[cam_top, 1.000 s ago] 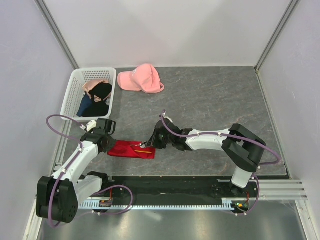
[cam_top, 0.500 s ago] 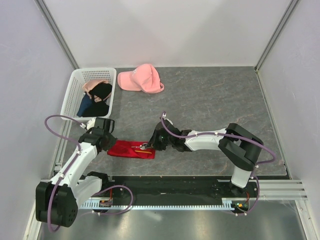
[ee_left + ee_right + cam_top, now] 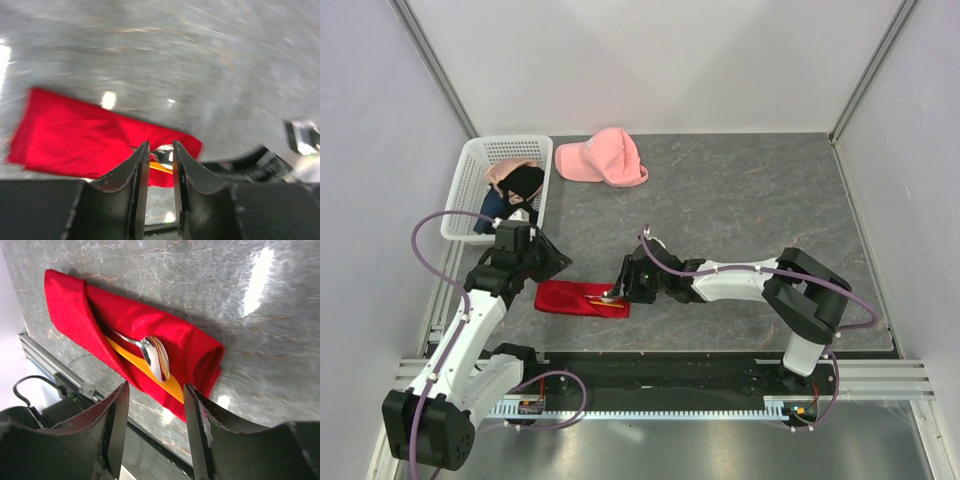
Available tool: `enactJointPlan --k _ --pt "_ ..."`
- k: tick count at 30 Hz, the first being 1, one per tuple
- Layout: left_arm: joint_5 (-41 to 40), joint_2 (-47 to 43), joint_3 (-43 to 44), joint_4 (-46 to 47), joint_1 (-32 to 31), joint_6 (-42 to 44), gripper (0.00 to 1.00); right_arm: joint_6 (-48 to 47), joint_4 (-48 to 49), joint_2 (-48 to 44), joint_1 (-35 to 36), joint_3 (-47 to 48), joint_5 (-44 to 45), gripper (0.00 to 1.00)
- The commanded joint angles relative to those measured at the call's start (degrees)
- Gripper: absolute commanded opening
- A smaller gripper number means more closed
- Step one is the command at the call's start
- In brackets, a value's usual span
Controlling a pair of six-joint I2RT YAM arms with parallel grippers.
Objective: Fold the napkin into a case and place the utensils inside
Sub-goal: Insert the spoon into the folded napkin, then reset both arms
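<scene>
The red napkin (image 3: 578, 297) lies folded as a narrow case (image 3: 130, 325) near the table's front edge. An orange utensil (image 3: 150, 376) and a silver spoon (image 3: 157, 362) stick out of its open fold. My right gripper (image 3: 618, 291) hovers just over that end of the case. Its jaws (image 3: 155, 387) stand open with nothing between them, apart from the utensils. My left gripper (image 3: 558, 264) is raised off the case's left end, well above the cloth. It (image 3: 160, 150) is open by a narrow gap and holds nothing; the napkin (image 3: 75, 135) lies beyond its tips.
A white basket (image 3: 461, 195) holding black and blue garments stands at the back left. A pink cap (image 3: 603, 158) lies beside it at the back. The black rail along the table's front edge (image 3: 650, 365) runs just below the case.
Both grippers have gone from shut to open. The left gripper let go of the napkin and lifted up and back. The right gripper released the utensils, which stay in the fold.
</scene>
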Motion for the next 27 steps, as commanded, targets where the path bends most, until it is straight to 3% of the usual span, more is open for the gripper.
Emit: enactJointPlan --k 1,7,8,11,12,13,15,19,27 --pt "15.4 0.0 3.1 7.2 0.0 9.5 0.35 -7.2 -8.1 -6.5 0.1 3.6 4.0 0.55" --pt "25.6 0.5 3.3 11.1 -4.5 11.4 0.44 -18.2 -19.0 -16.3 0.1 3.9 12.5 0.58" --pt "24.8 0.0 2.9 13.0 -6.5 11.1 0.5 -19.6 -20.5 -19.0 0.1 3.3 13.9 0.58" --pt "15.7 -0.2 3.1 13.8 -18.3 10.3 0.55 -24.0 -23.5 -25.9 0.1 -0.5 19.5 0.66" --pt "13.5 -0.2 2.8 15.0 -24.1 9.7 0.55 -24.5 -23.8 -27.9 0.1 -1.9 22.1 0.7" --pt "11.2 -0.4 2.4 16.3 -26.3 8.5 0.56 -24.6 -24.1 -29.8 -0.3 -4.6 23.1 0.79" --pt "11.3 -0.8 0.4 21.1 -30.3 7.2 0.56 -24.4 -24.7 -36.0 -0.5 -7.2 25.4 0.86" --pt "11.4 -2.1 -3.4 27.5 -33.7 3.2 0.56 -21.0 -24.9 -48.1 -0.7 -16.1 28.4 0.98" --pt "12.8 -5.8 -10.8 37.6 -34.4 -0.6 0.57 -15.8 -16.9 -59.4 -0.8 -28.4 27.0 0.98"
